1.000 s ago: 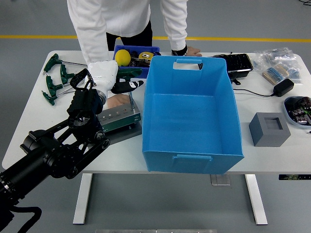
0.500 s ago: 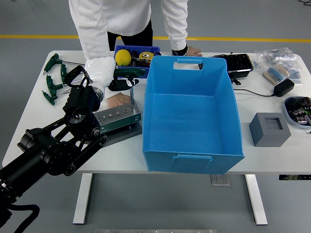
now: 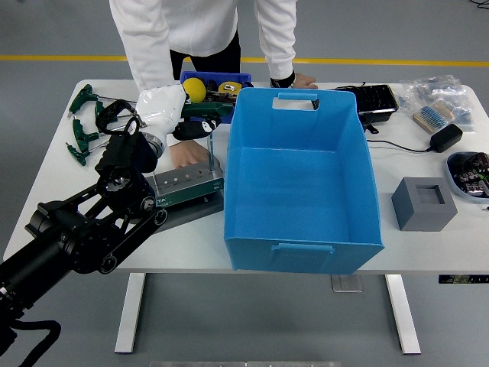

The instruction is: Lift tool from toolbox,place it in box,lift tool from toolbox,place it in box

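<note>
My left hand [image 3: 191, 125], in a white cover with black fingers, is shut on the green handle of a T-handle tool [image 3: 208, 112]. The tool's thin steel shaft [image 3: 208, 147] hangs straight down to the green-and-grey toolbox block [image 3: 186, 184] at the table's front left. I cannot tell whether the shaft's tip is still in the block. Right beside it stands the big blue box [image 3: 302, 229], open and with nothing in it. A person's hand [image 3: 186, 154] rests flat on the table just behind the block.
Several green T-handle tools [image 3: 82, 126] lie at the far left. A small blue bin [image 3: 238, 77] with a yellow ball [image 3: 192, 89] sits behind the box, and the person's other hand [image 3: 296, 79] rests there. A grey foam block [image 3: 423, 203], black tray [image 3: 376, 99] and power adapter [image 3: 445, 138] lie to the right.
My left hand has risen and shifted slightly right with the tool's handle in it, so more of the shaft shows above the block. The person's hand stayed behind the block.
</note>
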You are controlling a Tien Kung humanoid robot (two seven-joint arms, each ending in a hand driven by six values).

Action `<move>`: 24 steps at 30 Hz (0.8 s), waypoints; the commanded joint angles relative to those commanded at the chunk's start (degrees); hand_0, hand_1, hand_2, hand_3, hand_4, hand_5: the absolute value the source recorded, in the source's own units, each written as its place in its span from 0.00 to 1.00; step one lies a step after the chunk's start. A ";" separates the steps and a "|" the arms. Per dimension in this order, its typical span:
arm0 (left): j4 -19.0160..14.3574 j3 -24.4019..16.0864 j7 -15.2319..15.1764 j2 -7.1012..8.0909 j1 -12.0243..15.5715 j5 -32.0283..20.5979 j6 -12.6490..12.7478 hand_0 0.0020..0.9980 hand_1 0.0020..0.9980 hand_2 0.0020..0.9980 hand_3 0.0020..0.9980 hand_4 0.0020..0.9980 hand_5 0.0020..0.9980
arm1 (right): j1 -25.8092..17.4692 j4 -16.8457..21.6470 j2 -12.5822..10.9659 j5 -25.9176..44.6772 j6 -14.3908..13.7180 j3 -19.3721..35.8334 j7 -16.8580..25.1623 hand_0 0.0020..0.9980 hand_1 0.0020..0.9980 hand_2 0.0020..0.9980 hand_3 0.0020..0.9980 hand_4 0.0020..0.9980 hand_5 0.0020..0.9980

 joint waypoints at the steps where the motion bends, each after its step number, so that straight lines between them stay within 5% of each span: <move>1: -0.10 -0.06 -0.06 0.08 -0.03 -0.06 -0.10 0.05 0.00 0.05 0.13 0.83 0.66 | 0.00 0.00 0.00 -0.01 0.00 0.00 -0.01 0.71 0.68 0.74 0.63 0.89 0.77; 13: -1.55 -1.09 -2.42 1.47 0.02 -1.87 -2.51 0.05 0.00 0.05 0.13 0.82 0.68 | -0.06 -0.02 0.04 0.11 0.03 -0.01 0.01 0.70 0.68 0.74 0.63 0.89 0.77; 24: -8.06 -3.13 -2.74 2.87 1.10 1.06 -2.46 0.05 0.00 0.05 0.12 0.80 0.68 | -0.15 -0.03 0.20 0.18 0.03 -0.01 0.00 0.70 0.68 0.74 0.63 0.89 0.77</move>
